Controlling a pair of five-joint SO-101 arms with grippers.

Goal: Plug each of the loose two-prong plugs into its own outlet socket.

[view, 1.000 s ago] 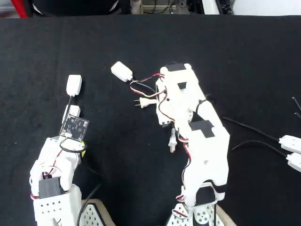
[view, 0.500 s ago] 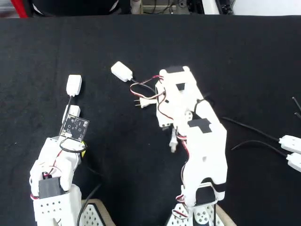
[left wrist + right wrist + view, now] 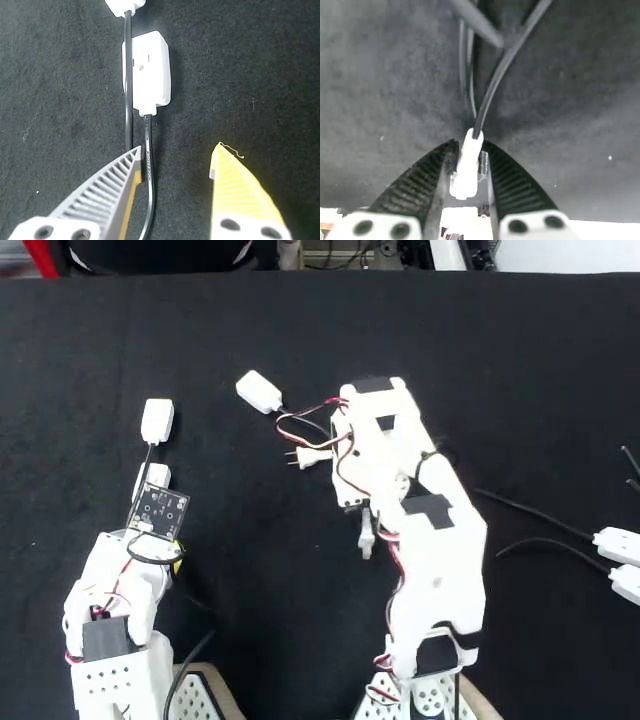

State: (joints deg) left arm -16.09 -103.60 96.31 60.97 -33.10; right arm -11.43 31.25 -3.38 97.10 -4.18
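Right wrist view: right gripper [image 3: 467, 146] pinches small white two-prong plug [image 3: 465, 175] by its seemingly rigid, light body; black cord [image 3: 492, 85] may tug; left gripper [image 3: 177, 148] spread.

- At the near left of the black cloth surface [image 3: 520, 360]: the left gripper [image 3: 177, 148].
- Just ahead of it: a white block-shaped plastic outlet socket [image 3: 146, 71]; directly beyond that, a second outlet socket [image 3: 157, 420].
- Farther right and back: a third outlet socket [image 3: 259, 392].
- Just left of the right arm: a loose white two-prong plug [image 3: 310, 456].
- Between the jaws of the right gripper [image 3: 469, 145]: a second white plug [image 3: 465, 175].
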